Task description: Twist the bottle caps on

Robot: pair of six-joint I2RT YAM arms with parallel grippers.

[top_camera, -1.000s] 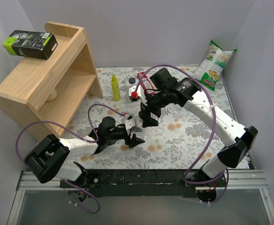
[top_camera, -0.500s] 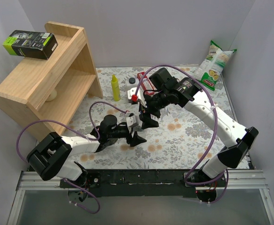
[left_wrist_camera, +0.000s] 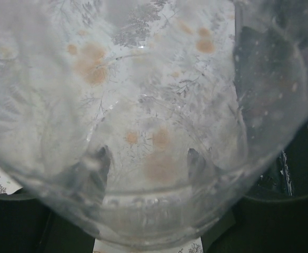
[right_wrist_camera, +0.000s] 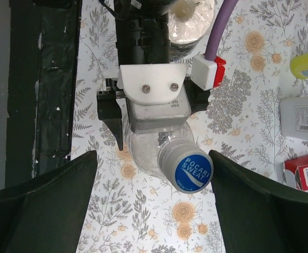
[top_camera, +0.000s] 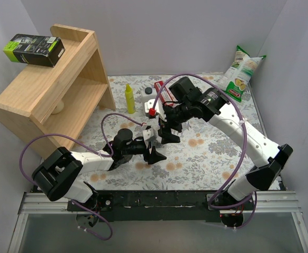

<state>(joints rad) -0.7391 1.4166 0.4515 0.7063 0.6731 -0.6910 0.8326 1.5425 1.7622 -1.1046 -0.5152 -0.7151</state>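
Note:
My left gripper [top_camera: 155, 152] is shut on a clear bottle [right_wrist_camera: 154, 150] and holds it off the table, its neck tilted toward the right wrist camera. A blue cap [right_wrist_camera: 191, 168] printed POCARI SWEAT sits on the bottle's neck. My right gripper [top_camera: 167, 134] hovers just above the bottle. In the right wrist view it [right_wrist_camera: 152, 158] is wide open, and the cap lies between the fingers [right_wrist_camera: 48, 205] without touching either. In the left wrist view the clear bottle [left_wrist_camera: 143, 105] fills the frame, with my dark fingertips [left_wrist_camera: 98, 163] showing through it. No other clear bottles or loose caps are in view.
A yellow bottle [top_camera: 129, 99], a white black-capped bottle [top_camera: 149, 100] and a red box [top_camera: 161, 94] stand at the back. A wooden shelf [top_camera: 53, 89] with a black box [top_camera: 33, 49] is at the left, a snack bag [top_camera: 241, 74] at the back right.
My left gripper has barely moved the bottle. The right gripper has stayed open and barely shifted.

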